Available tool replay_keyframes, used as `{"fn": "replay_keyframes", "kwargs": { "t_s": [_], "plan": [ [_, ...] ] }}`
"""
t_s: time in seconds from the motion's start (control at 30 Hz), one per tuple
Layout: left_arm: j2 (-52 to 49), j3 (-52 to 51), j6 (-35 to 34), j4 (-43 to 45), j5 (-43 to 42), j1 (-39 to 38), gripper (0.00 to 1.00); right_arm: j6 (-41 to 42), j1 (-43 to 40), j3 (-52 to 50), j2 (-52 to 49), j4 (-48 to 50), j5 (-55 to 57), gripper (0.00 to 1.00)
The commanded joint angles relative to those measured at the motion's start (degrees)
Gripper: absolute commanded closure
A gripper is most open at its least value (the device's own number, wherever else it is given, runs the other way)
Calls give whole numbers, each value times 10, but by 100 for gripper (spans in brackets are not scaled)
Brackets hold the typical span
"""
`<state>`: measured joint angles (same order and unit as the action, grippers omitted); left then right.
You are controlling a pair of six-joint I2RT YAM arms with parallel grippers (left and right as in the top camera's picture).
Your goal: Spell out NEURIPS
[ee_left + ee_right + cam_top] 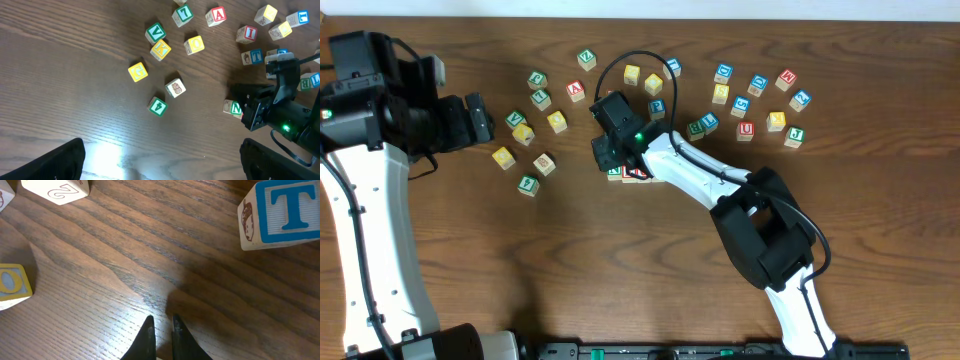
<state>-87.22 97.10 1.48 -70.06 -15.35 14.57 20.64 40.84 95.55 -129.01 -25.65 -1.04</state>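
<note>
Two lettered cubes stand side by side on the table: a green N cube (615,173) and a red-framed cube (638,173) half hidden under my right arm. The N cube also shows in the left wrist view (232,107). My right gripper (607,150) hovers just beyond them, shut and empty, its fingertips (161,322) low over bare wood. A red U cube (746,130) lies in the right cluster. A red I cube (247,34) and a blue T cube (312,80) show in the left wrist view. My left gripper (475,118) is open and empty at the left, its jaws (160,165) wide apart.
Loose cubes lie left of centre: green V (155,33), yellow K (161,49), yellow O (194,44), yellow G (138,71), green 4 (158,106), red A (217,15). A blue T cube (282,212) sits near my right fingers. Several more cubes lie scattered at the back right (776,121).
</note>
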Motion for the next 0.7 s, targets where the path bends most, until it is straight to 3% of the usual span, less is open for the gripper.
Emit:
{"fn": "replay_keyframes", "kwargs": {
  "t_s": [0.0,0.67],
  "plan": [
    [4,13,-1,0,-7,2,2,12,1,6,-12,-1,5,93],
    [4,13,-1,0,-7,2,2,16,1,6,-12,-12,0,93]
  ]
}}
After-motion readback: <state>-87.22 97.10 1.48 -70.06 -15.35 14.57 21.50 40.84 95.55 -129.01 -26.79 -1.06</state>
